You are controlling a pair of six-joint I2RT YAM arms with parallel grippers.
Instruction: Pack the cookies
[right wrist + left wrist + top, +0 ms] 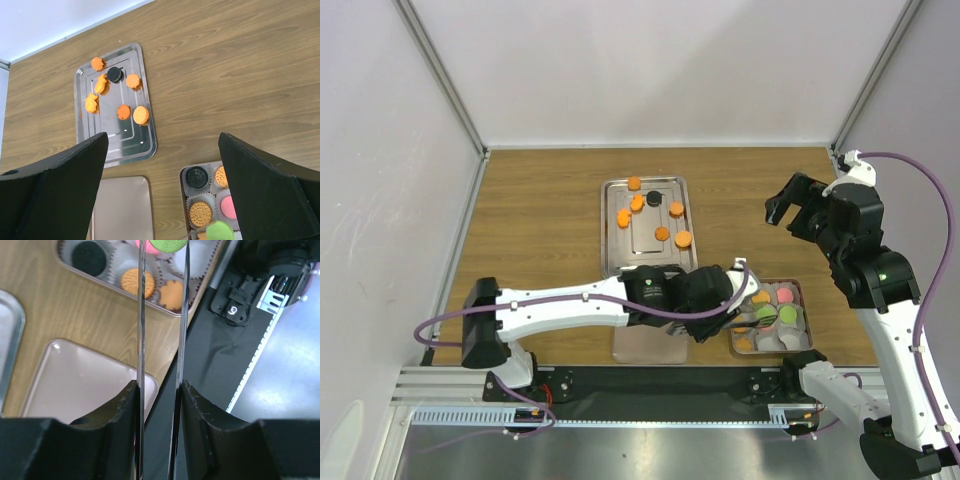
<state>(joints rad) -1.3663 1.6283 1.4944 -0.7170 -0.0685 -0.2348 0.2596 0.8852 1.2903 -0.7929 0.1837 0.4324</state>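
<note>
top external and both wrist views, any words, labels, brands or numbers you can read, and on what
None: no word, label, brand, number or sign can be read in any of the three views.
The steel tray, the box of paper cups and the pale flat tray show no print.

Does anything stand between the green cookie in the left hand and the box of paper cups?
Nothing visible does. The round green cookie, clamped in the left hand, hangs over the small square metal box of paper cups.
</note>
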